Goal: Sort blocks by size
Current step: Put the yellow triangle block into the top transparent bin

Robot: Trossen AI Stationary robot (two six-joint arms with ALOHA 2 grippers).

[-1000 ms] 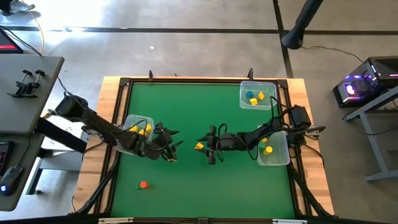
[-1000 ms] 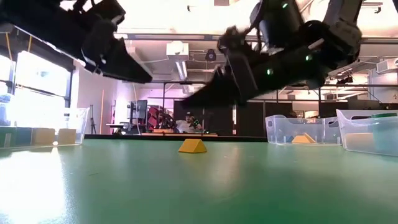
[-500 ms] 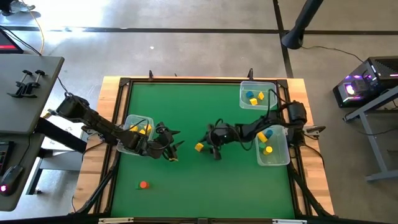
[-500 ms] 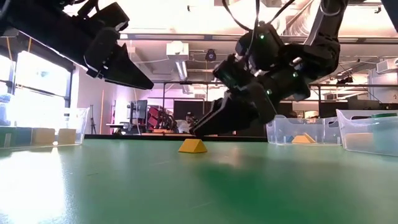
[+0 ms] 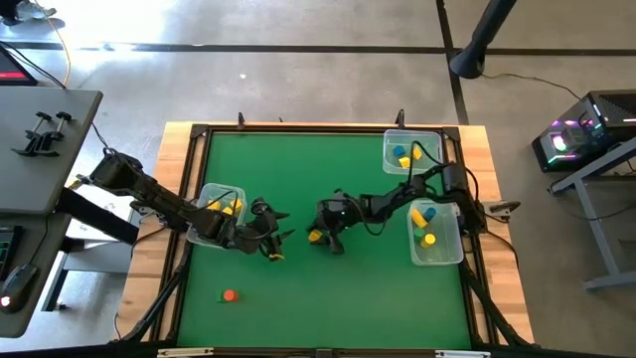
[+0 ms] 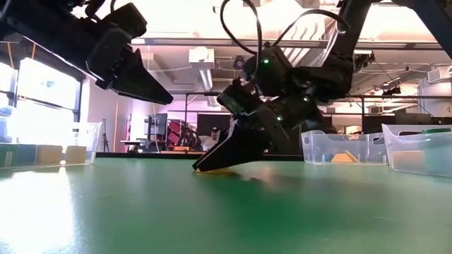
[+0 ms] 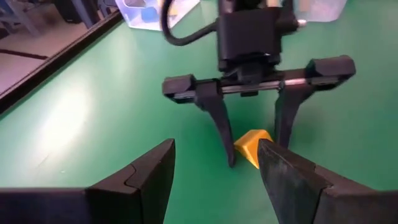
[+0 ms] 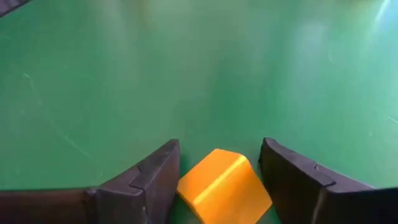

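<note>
Right pincer [image 7: 254, 152]: spread wide, fingers straddling the yellow block [image 8: 224, 183], nothing grasped yet.
Yellow block: lay on the green surface [image 5: 298, 179] near its middle (tilted between the fingers).
Advice: probably best to settle low and centred before clenching.
Left pincer [image 5: 276, 237]: released, hovering just beside.

Yellow wedge block [image 8: 222, 182] flat on green bench [image 5: 298, 179] near centre, sloped face up, sitting between right claw [image 5: 323, 237] fingers, gap on both sides, not gripped. Orange-red rounded block [image 5: 230, 294] beside a green block toward front-left corner. Yellow blocks [image 5: 227, 207] grouped at left edge. Blue and yellow blocks [image 5: 404, 155] at back-right corner. More yellow and blue blocks [image 5: 424, 221] along right edge.
</note>
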